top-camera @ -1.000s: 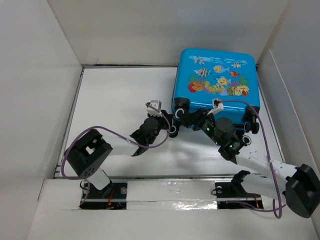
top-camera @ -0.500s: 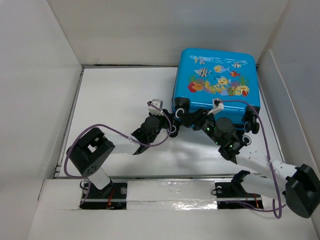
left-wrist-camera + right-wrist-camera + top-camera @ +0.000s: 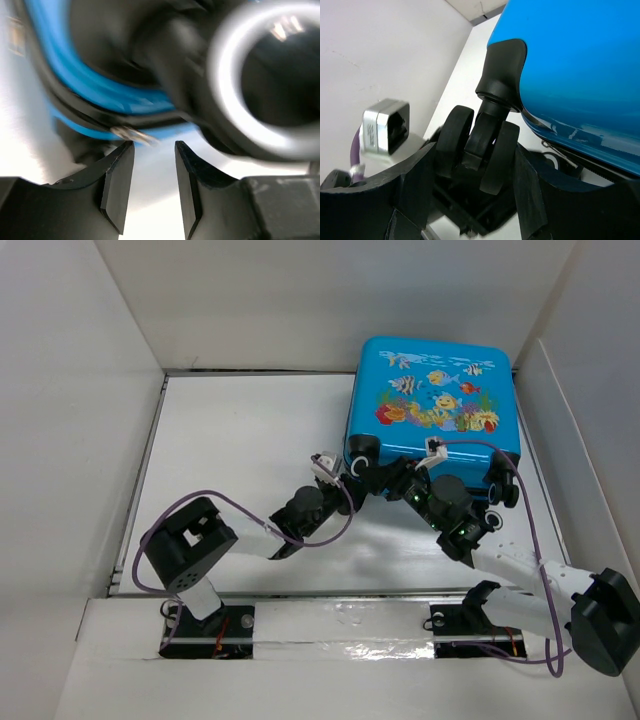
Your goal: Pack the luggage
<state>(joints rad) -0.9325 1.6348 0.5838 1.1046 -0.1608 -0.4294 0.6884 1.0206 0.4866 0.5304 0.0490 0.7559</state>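
Brace with right gripper, closed around the black wheel of the shut luggage lying flat far right on the table; nudge left gripper, slightly open and empty, squarely onto the zipper pull before pinching

luggage on table, far right corner

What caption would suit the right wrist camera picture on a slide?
Right gripper clasping a black wheel at the corner of the blue luggage.
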